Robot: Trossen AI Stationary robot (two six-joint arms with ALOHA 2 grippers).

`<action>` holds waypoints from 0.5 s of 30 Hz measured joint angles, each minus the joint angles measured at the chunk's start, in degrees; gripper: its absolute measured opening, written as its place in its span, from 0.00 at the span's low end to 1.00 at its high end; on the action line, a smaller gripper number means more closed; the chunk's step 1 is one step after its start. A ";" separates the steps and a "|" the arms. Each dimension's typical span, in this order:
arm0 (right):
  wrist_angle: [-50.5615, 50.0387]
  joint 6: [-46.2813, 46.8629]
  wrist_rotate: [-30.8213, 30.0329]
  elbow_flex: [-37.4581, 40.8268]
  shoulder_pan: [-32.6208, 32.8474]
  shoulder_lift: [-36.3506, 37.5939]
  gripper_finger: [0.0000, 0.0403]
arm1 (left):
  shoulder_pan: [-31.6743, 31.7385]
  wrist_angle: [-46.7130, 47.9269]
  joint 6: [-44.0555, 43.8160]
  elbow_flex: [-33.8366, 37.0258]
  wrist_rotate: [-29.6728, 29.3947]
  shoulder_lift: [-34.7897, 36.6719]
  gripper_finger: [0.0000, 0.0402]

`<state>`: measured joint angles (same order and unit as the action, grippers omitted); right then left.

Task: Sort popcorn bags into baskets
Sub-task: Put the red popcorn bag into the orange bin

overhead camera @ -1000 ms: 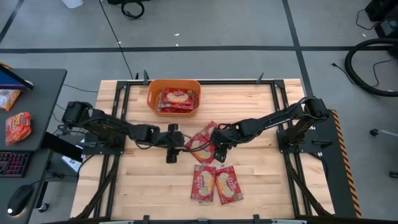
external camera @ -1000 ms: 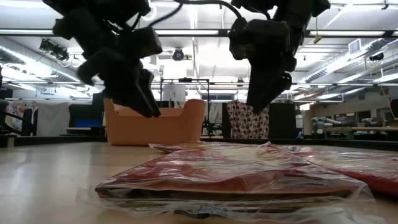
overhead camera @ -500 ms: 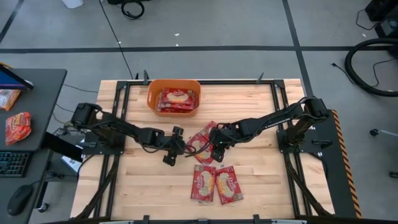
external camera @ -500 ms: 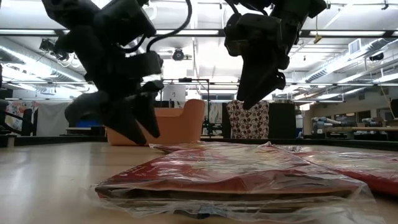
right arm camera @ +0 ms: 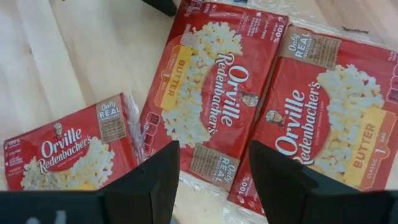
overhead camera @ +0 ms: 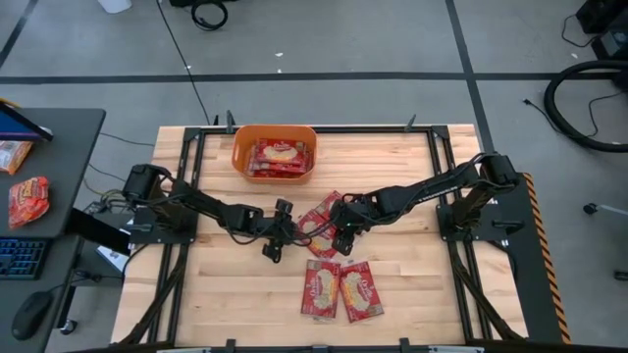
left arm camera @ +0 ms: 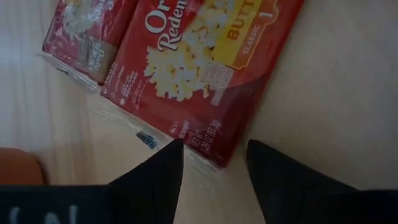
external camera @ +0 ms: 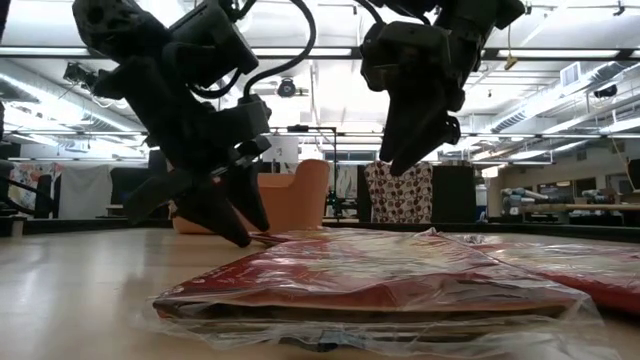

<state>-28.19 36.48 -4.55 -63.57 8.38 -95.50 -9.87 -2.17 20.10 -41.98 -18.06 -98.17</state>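
Two red popcorn bags [overhead camera: 316,227] lie overlapped at mid-table, and two more [overhead camera: 339,290] lie flat side by side nearer the near edge. The orange basket [overhead camera: 238,147] stands at the far edge with bags [overhead camera: 278,155] inside. My left gripper [overhead camera: 278,238] is open and low at the table. Its fingers stand either side of the short end of a mid-table bag [left arm camera: 205,68]. My right gripper [overhead camera: 342,235] hovers open above the bags [right arm camera: 205,93], well clear of them in the low view [external camera: 405,160]. My left gripper [left arm camera: 214,144] comes slanting down from the table's left at the bag's short end [left arm camera: 217,155]. The bag lies flat on the table. Whether the fingertips touch its clear wrap, I cannot tell.
A grey desk [overhead camera: 59,127] left of the table holds more bags [overhead camera: 29,199], a keyboard and a mouse. Black frame rails [overhead camera: 191,157] run along the table's sides. Bare wood [overhead camera: 226,294] lies near-left; the basket shows behind the left gripper in the low view [external camera: 295,200].
My left gripper has hardly moved sideways, staying beside the mid-table bags. It has come down from well above the table to just over it, tipping its fingers downward. The bags have not moved.
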 joint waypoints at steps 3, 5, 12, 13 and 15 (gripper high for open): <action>0.25 0.78 0.12 0.00 0.01 0.00 0.49 | 0.02 -0.32 0.05 0.02 0.11 -0.09 0.40; 0.66 0.86 0.12 0.00 -0.02 0.00 0.49 | 0.16 -0.27 0.50 0.04 0.46 -0.10 0.35; 3.93 0.90 0.14 0.00 0.00 0.00 0.49 | 0.80 0.04 0.74 0.12 1.46 -0.20 0.18; 4.37 0.89 0.15 0.00 0.01 0.00 0.49 | 0.86 0.08 0.74 0.14 1.49 -0.20 0.16; 4.99 0.87 0.38 0.00 0.01 0.00 0.49 | 0.96 0.13 0.49 0.15 1.43 -0.20 0.11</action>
<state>-23.20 37.36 -4.17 -63.57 8.38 -95.50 -8.91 -2.04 20.59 -41.82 -16.63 -98.37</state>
